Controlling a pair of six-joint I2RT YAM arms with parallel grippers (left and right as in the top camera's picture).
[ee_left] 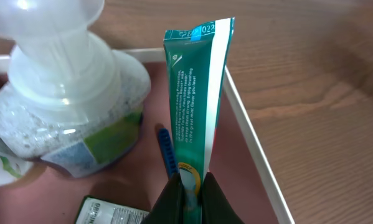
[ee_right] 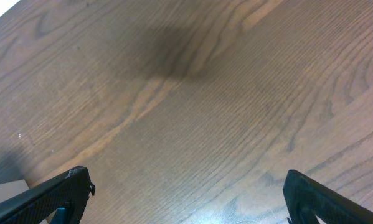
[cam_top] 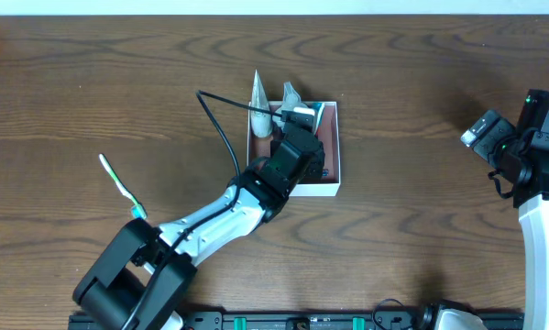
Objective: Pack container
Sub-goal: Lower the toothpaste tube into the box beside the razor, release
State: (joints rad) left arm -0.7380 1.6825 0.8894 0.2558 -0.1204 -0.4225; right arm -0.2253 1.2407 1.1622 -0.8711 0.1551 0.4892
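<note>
Wood grain fills the overhead view, and on that table point(cam_top: 421, 73) the container point(cam_top: 316, 191) sits just above the middle of the frame, a white square box with a reddish-brown floor. From up there your left arm point(cam_top: 210, 225) covers most of it. You get only the white rim along the lower and right sides and two pale pointed shapes point(cam_top: 258, 92) poking past the upper edge, and you cannot tell what they are from that height. A white and green toothbrush point(cam_top: 118, 181) lies on the bare table at centre left, well apart from the box.

Your left wrist view fills in what the arm hides. The left gripper point(ee_left: 190, 190), at bottom centre, is clamped tight on the near end of a teal toothpaste tube point(ee_left: 189, 93). The tube runs up the middle of the frame, just inside the white right wall. In the upper left a clear pump bottle point(ee_left: 61, 118) with a white head stands inside the box, beside the tube. A blue ridged item point(ee_left: 165, 149) lies on the floor between them, and a pale labelled packet point(ee_left: 105, 213) shows at the lower edge.

Your right wrist view shows only bare wood. The right gripper point(ee_right: 186, 190) has its fingers spread wide in the two lower corners, holding nothing. Overhead, that arm sits at the far right edge, well apart from the box.
</note>
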